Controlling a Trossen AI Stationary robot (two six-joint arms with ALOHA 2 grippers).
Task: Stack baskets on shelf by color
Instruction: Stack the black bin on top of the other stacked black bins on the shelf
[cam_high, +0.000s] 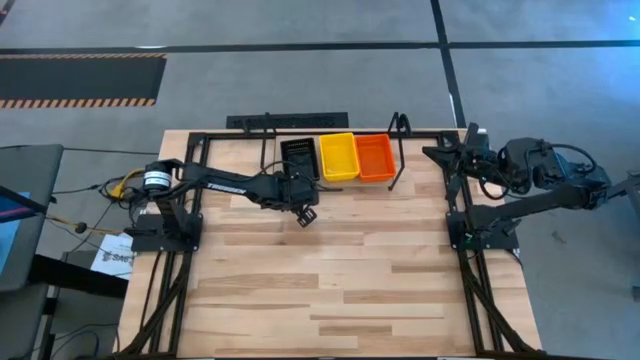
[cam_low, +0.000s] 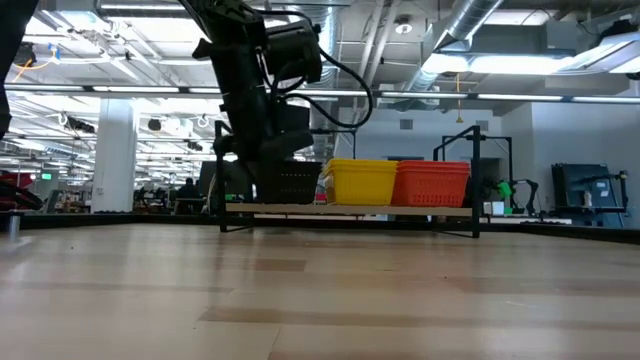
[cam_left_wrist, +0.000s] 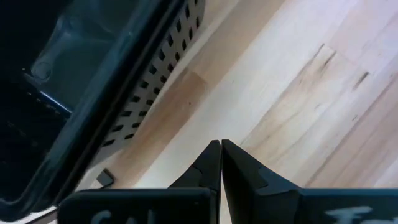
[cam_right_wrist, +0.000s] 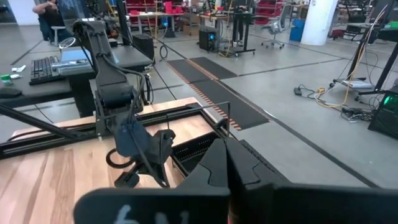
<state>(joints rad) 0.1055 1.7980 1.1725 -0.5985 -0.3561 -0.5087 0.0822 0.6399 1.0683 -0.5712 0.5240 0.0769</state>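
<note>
Three basket colours sit side by side on the black rod shelf (cam_high: 400, 150) at the table's far edge: black (cam_high: 298, 158), yellow (cam_high: 338, 157) and red (cam_high: 375, 158). The low view shows the same row: black (cam_low: 292, 182), yellow (cam_low: 360, 182), red (cam_low: 432, 182). How many baskets each pile holds I cannot tell. My left gripper (cam_high: 305, 214) hovers just near of the black basket (cam_left_wrist: 93, 93), shut (cam_left_wrist: 221, 149) and empty above bare wood. My right gripper (cam_right_wrist: 225, 149) is shut and waits off the table's right far corner.
Black frame rails (cam_high: 190, 230) run along the table's left and right sides by the arm bases. The wide wooden tabletop (cam_high: 330, 290) lies near of the shelf. The shelf's upright looped ends (cam_low: 478, 180) stand beside the red basket and behind my left arm.
</note>
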